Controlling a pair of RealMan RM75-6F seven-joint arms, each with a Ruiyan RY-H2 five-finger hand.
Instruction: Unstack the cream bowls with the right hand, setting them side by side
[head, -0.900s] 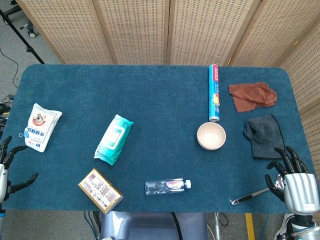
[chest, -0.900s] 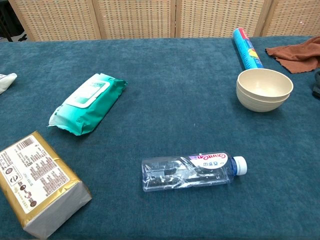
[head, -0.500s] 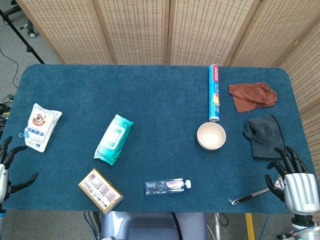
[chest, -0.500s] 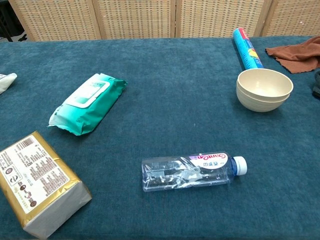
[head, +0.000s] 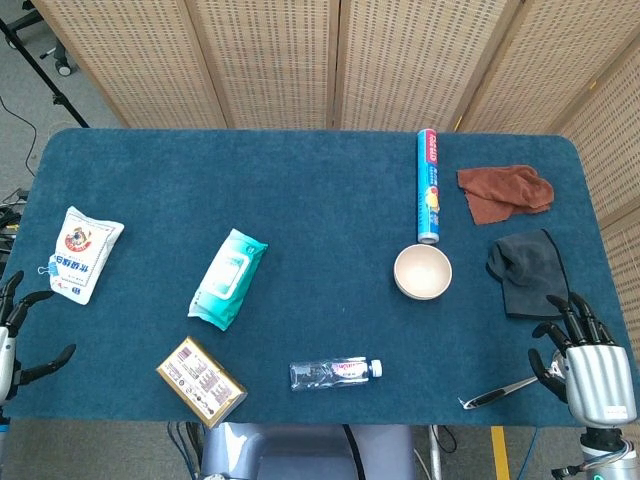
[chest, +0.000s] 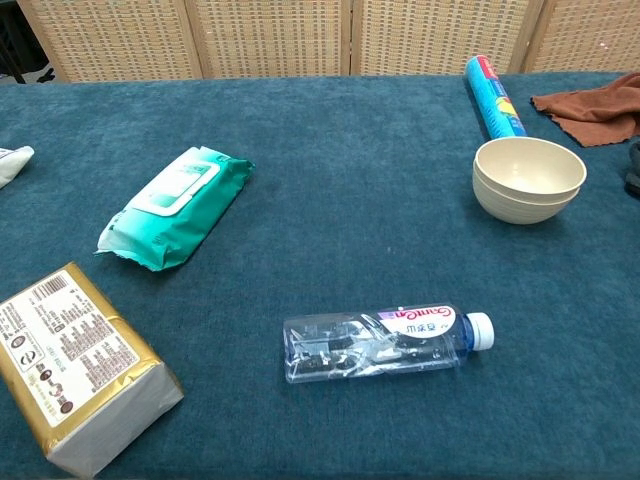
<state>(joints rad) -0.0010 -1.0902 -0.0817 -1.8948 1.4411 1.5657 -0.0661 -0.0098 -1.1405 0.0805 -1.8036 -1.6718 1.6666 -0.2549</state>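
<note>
Two cream bowls (head: 422, 271) (chest: 528, 178) sit nested in one stack, right of the table's middle, just below the end of a blue tube. My right hand (head: 590, 368) hangs at the table's near right corner, fingers spread and holding nothing, well apart from the stack. At the near left edge my left hand (head: 12, 340) shows only in part, fingers apart and empty. The chest view shows neither hand.
A blue tube (head: 429, 185) lies behind the bowls, with a rust cloth (head: 503, 190) and a dark grey cloth (head: 528, 268) to their right. A metal tool (head: 498, 391) lies by the right hand. Water bottle (head: 335, 372), wipes pack (head: 227, 277), gold box (head: 200, 380) and white pouch (head: 82, 251) lie leftward.
My right hand has drifted very slightly lower. Nothing on the table has moved.
</note>
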